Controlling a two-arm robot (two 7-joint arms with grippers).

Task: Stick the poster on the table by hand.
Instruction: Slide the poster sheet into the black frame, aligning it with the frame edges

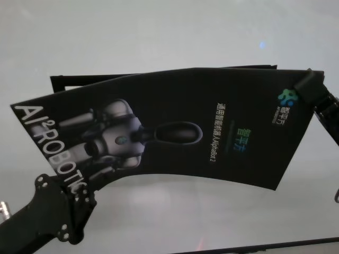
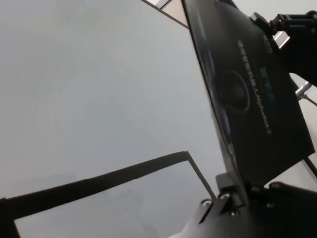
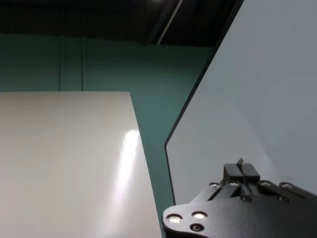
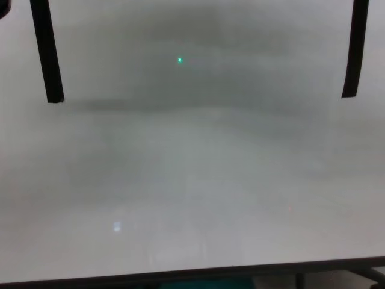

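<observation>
The poster (image 1: 212, 132), a black glossy sheet with a robot picture and white letters, hangs bowed above the table (image 1: 159, 37). My left gripper (image 1: 85, 197) is shut on its near left corner by the big letters. At the far right corner by the logo, my right gripper (image 1: 306, 84) is shut on it. The left wrist view shows the poster (image 2: 257, 99) nearly edge-on, its edge pinched in the left gripper (image 2: 232, 191). In the right wrist view the right gripper (image 3: 241, 171) clamps the thin edge of the poster's pale back (image 3: 257, 89).
Narrow black strips (image 1: 59, 82) lie on the table behind the sheet like a frame outline. Two of them show in the chest view, one strip (image 4: 48, 54) at the left and another strip (image 4: 355, 48) at the right. The table's near edge (image 4: 192, 274) runs along the bottom.
</observation>
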